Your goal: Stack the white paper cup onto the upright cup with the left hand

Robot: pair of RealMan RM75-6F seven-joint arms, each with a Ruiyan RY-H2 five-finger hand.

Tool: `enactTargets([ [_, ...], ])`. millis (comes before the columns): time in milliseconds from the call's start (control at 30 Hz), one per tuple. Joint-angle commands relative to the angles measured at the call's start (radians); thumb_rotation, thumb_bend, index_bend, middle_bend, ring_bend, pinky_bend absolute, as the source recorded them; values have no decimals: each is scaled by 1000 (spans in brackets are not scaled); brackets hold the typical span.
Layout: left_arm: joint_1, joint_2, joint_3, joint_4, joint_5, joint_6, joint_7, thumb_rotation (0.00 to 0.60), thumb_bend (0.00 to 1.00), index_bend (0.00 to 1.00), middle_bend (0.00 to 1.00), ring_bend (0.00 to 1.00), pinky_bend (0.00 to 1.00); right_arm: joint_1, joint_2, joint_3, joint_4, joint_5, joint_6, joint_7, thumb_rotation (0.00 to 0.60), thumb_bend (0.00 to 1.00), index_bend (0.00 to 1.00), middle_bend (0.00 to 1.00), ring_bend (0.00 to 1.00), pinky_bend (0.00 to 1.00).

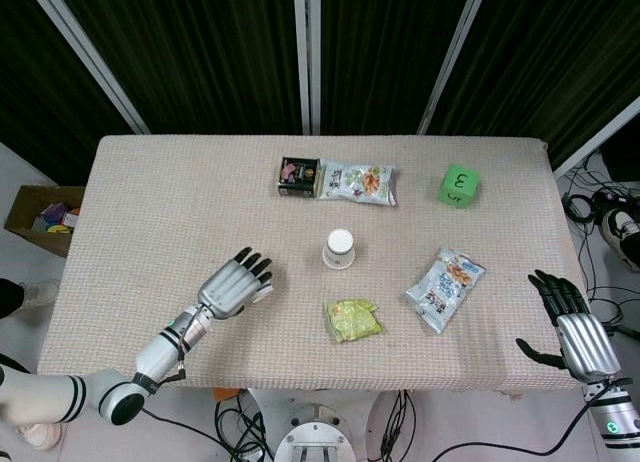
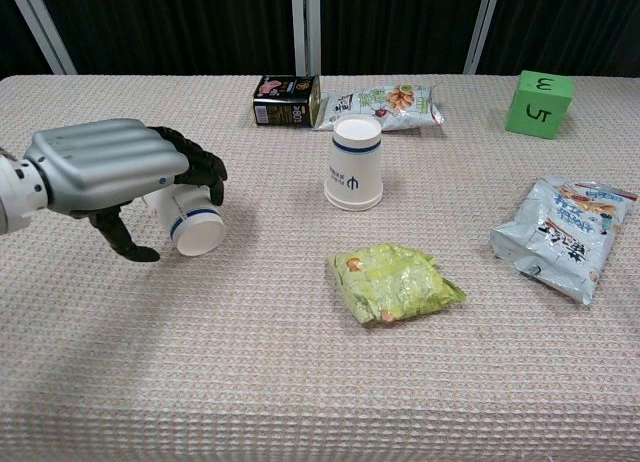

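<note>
A white paper cup (image 2: 191, 224) with a blue band lies on its side at the left of the table, closed base toward the front. My left hand (image 2: 112, 170) arches over it from the left, fingers (image 2: 199, 166) draped across its top and the thumb (image 2: 128, 244) a little apart from it, not closed around it. In the head view the left hand (image 1: 233, 285) hides nearly all of that cup. The upright cup (image 2: 355, 164) stands mid-table, to the right of the hand, also seen as the upright cup (image 1: 339, 249). My right hand (image 1: 575, 327) hovers at the table's front right corner, fingers spread, empty.
A green snack bag (image 2: 393, 283) lies in front of the upright cup. A white-blue snack bag (image 2: 566, 232) is at the right. Behind the cup are a dark tin (image 2: 286, 100) and another snack bag (image 2: 380, 104). A green cube (image 2: 541, 104) sits far right.
</note>
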Motion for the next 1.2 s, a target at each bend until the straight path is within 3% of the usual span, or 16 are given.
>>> enactTargets([
  [33, 2, -45, -34, 68, 34, -37, -132, 600, 238, 307, 174, 133, 143, -1, -1, 1, -2, 3, 0, -2, 600, 153, 0, 42, 0, 0],
  [167, 6, -103, -67, 169, 96, 5, -180, 600, 303, 420, 311, 218, 146, -4, -2, 2, -2, 6, 3, 1, 600, 153, 0, 41, 0, 0],
  [233, 12, -113, -82, 186, 112, 30, -193, 600, 328, 473, 402, 278, 150, -6, -3, 2, 1, 7, 5, 5, 600, 153, 0, 42, 0, 0],
  [300, 21, -109, -98, 177, 121, 50, -225, 600, 338, 497, 430, 295, 153, -8, -4, 2, 5, 10, 7, 10, 600, 153, 0, 42, 0, 0],
  [467, 36, -61, -167, 88, 110, 80, -358, 600, 335, 503, 428, 296, 155, -10, -7, 4, 14, 12, 9, 20, 600, 153, 0, 42, 0, 0],
  [633, 26, -32, -289, -19, 64, 58, -640, 600, 342, 501, 413, 295, 159, -10, -6, 5, 14, 10, 12, 21, 600, 152, 0, 41, 0, 0],
  [833, -35, -73, -440, -43, -76, -11, -787, 600, 346, 488, 400, 267, 161, -15, 1, 4, 6, 11, 17, 15, 600, 153, 0, 41, 0, 0],
  [967, -68, -114, -514, -47, -190, -79, -896, 600, 354, 488, 392, 242, 161, -20, 7, 5, -1, 15, 21, 12, 600, 152, 0, 41, 0, 0],
  [1200, -106, -207, -543, 13, -292, -136, -973, 600, 355, 484, 380, 220, 157, -22, 10, 6, -6, 18, 20, 9, 600, 153, 0, 41, 0, 0],
])
